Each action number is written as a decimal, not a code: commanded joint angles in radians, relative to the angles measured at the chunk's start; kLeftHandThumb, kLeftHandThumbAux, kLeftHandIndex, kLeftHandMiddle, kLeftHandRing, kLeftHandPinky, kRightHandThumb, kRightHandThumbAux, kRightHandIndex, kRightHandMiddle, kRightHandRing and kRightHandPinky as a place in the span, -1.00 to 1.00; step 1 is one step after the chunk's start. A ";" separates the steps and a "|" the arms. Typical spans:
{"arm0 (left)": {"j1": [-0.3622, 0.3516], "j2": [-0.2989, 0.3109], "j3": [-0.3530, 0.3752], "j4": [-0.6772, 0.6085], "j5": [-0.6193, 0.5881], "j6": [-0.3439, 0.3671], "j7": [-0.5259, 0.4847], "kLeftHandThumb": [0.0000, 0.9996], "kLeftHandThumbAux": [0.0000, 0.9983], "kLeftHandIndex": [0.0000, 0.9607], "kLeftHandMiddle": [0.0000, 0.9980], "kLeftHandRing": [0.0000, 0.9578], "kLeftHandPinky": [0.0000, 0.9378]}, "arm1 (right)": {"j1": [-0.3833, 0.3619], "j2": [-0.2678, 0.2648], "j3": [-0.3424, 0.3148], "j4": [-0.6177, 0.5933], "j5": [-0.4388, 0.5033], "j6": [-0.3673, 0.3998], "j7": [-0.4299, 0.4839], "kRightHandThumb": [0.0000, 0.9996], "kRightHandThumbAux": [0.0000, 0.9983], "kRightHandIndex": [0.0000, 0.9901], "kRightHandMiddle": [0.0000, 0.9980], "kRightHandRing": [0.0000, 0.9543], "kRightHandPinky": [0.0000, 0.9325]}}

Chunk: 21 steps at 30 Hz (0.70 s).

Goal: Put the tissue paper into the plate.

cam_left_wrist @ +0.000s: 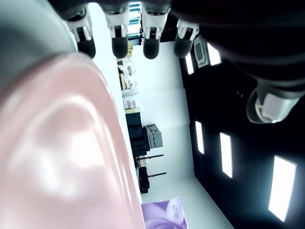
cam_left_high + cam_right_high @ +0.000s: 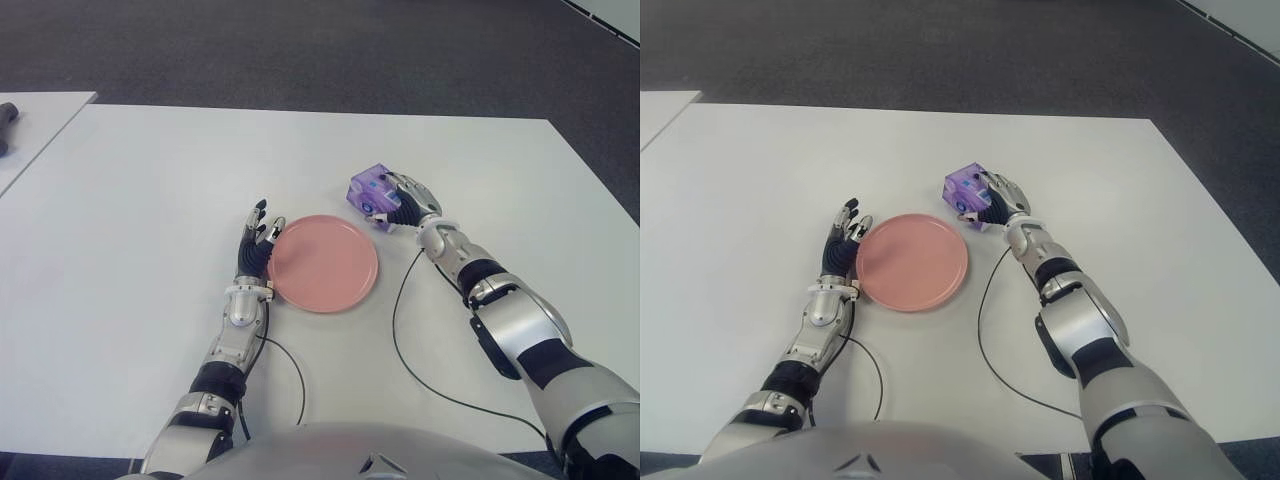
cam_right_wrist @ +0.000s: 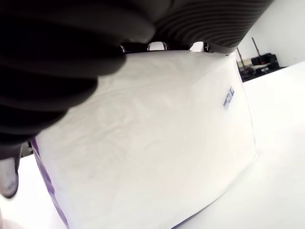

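Tissue paper pack (image 2: 372, 192): small, purple-wrapped, with a white face that shows close up in the right wrist view. It sits just beyond the far right edge of the plate, not in it, and is gripped by the right robot hand. Whether its underside touches the worktop cannot be told.

Items listed from the robot's left to its right:

Second table (image 2: 40, 125): white, a corner of it at the far left, apart from the main worktop, with a dark object (image 2: 8, 118) lying on it, cut off by the edge of the view.

Worktop (image 2: 150, 190): white and broad, carrying the plate and both arms.

Left robot hand (image 2: 256, 240): black fingers with silver joints, extended and loosely spread, holding nothing. It lies at the left rim of the plate, fingertips (image 1: 151, 46) pointing away from the robot; the left wrist view shows the pink rim right against the palm side.

Plate (image 2: 325, 263): pink, round, shallow, nothing on it, near the middle of the worktop.

Black cable (image 2: 405, 350): trails over the worktop from the right wrist back toward the robot.

Right robot hand (image 2: 400, 203): fingers wrapped around the tissue paper pack, grasping it from the right side.
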 commanded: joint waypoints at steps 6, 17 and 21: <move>0.021 0.003 -0.001 -0.001 -0.009 0.019 -0.018 -1.00 -0.26 -1.00 -1.00 -1.00 -1.00 | 0.119 -0.096 0.055 -0.037 -0.048 -0.077 0.032 -0.85 0.00 -1.00 -1.00 -1.00 -1.00; 0.017 0.004 0.006 -0.007 -0.021 0.027 -0.028 -1.00 -0.26 -1.00 -1.00 -1.00 -1.00 | 0.166 -0.160 0.074 -0.074 -0.051 -0.117 0.046 -0.92 -0.06 -1.00 -1.00 -1.00 -1.00; 0.006 0.003 0.010 0.008 -0.026 0.020 -0.026 -1.00 -0.28 -1.00 -1.00 -1.00 -1.00 | 0.172 -0.173 0.074 -0.087 -0.049 -0.126 0.052 -0.89 -0.04 -1.00 -1.00 -1.00 -1.00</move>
